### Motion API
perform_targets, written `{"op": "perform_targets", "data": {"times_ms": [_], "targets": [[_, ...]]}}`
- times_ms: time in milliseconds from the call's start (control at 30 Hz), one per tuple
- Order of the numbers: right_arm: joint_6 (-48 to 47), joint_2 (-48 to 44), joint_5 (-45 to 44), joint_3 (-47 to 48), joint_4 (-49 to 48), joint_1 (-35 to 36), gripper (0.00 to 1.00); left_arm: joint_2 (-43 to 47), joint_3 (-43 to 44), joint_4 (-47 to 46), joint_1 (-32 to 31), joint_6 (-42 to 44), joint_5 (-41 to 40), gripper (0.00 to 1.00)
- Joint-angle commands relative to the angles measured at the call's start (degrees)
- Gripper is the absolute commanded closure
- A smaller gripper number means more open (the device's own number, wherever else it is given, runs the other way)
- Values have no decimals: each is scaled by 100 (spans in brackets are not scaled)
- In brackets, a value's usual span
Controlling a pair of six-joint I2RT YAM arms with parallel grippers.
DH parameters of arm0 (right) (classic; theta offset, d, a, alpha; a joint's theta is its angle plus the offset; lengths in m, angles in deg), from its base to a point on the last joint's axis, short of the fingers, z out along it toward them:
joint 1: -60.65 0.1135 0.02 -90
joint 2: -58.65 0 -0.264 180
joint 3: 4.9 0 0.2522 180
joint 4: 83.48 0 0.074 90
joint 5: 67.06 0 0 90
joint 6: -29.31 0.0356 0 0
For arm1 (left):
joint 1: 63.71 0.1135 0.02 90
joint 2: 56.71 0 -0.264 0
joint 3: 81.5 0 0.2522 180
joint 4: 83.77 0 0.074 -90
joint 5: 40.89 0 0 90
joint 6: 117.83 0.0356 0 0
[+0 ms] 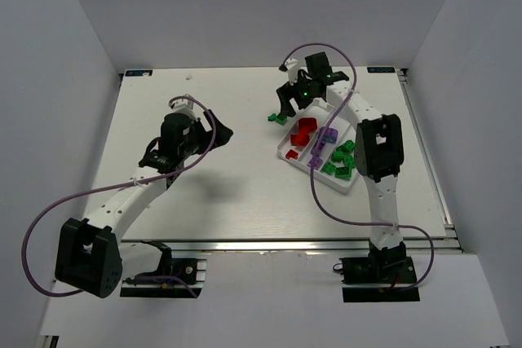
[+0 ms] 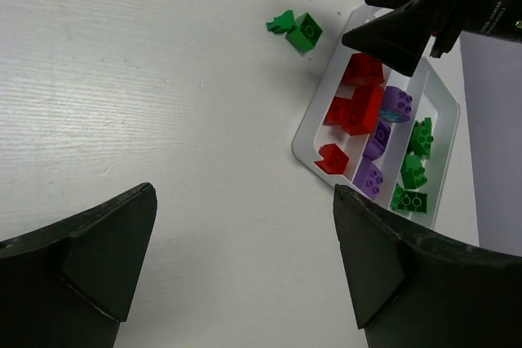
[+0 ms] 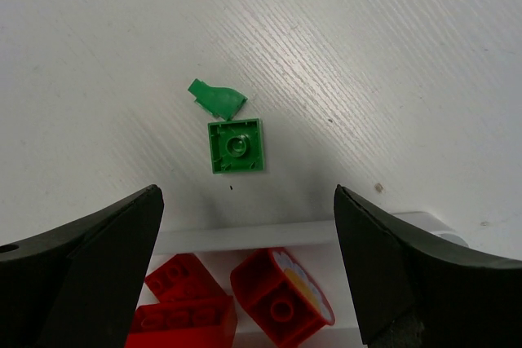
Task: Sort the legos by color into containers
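Right gripper (image 3: pixel 245 197): fingers wide apart, nothing between them. It hovers over the far end of the tray (image 3: pixel 285 235).

Left gripper (image 2: pixel 243 195): also spread and empty, over the left half of the counter (image 2: pixel 122 79), well apart from the tray.

Tray sits right of the counter's middle. Red bricks (image 3: pixel 281 303) fill the compartment nearest the counter's middle, purple bricks (image 2: pixel 371 173) the centre one, and green bricks (image 2: pixel 412 173) the one toward the right edge.

Two pieces are loose on the counter, just beside the tray's red-side wall, toward the far edge. One is a green square brick (image 3: pixel 236 146), apparently hollow side up. The other is a small green piece (image 3: pixel 216 99), curved, at the brick's corner, touching or nearly so.

Handling, my judgement:
- Both are hard plastic: light, stiff, not fragile, with smooth walls that could slip under a skewed pinch.
- The square brick should be taken on two opposite flat side walls, low, with my fingers square to them.
- The curved piece is low and irregular, with no obvious parallel faces, so it may squirt out.
- Closing on one will likely nudge the other.
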Motion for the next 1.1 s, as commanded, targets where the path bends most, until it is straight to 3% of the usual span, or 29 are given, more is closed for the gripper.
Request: {"op": "perform_targets", "data": {"times_ms": [0, 333, 800, 1000, 1067], "targets": [[14, 162, -255, 395, -112, 80, 11, 99, -142, -117, 72, -137, 94, 2], [-302, 548, 79, 492, 90, 264, 14, 151, -273, -47, 178, -163, 85, 2], [-188, 883, -545, 528, -121, 405, 18, 213, -326, 32, 195, -260, 68, 2], [-232, 979, -598, 492, -104, 440, 28, 169, -318, 14, 195, -286, 68, 2], [-250, 1006, -598, 492, -112, 431, 35, 143, -283, 6, 195, -286, 85, 2]]}}
